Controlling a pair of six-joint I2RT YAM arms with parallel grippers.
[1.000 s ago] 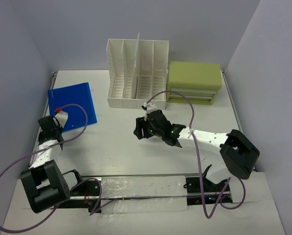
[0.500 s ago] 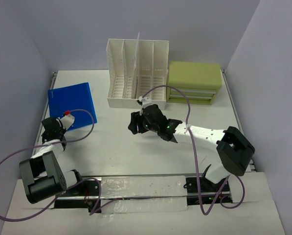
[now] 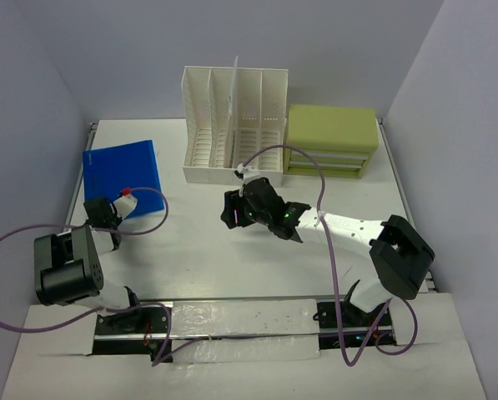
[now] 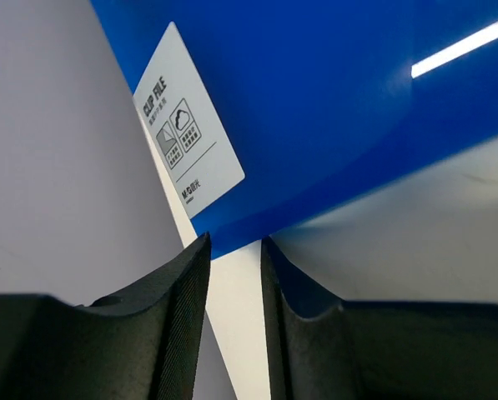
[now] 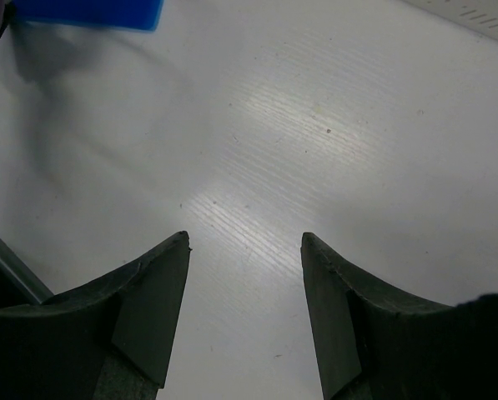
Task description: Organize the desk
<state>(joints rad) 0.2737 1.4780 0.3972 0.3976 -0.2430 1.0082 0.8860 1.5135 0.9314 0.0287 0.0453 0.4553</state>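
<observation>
The white desk [image 3: 198, 250] holds a blue folder [image 3: 123, 175] lying flat at the left. My left gripper [image 3: 108, 208] is low at the folder's near left corner. In the left wrist view the folder [image 4: 332, 108] and its white label [image 4: 186, 142] fill the frame just ahead of the left gripper [image 4: 235, 242]. Its jaws stand a narrow gap apart, and only a white strip of surface shows through the gap. My right gripper [image 3: 232, 215] hovers over mid-desk, open and empty. In the right wrist view the right gripper [image 5: 245, 236] is above bare desk [image 5: 315, 125].
A white slotted file rack [image 3: 232, 125] stands at the back centre. A green drawer box [image 3: 332, 137] stands to its right. Metal rails run along the desk's left and right edges. The folder's corner shows at the top left of the right wrist view [image 5: 90, 12].
My left arm has reached out from its base, and its gripper has shifted right and nearer along the folder's near edge. My right gripper moved slightly left, then stayed still.
</observation>
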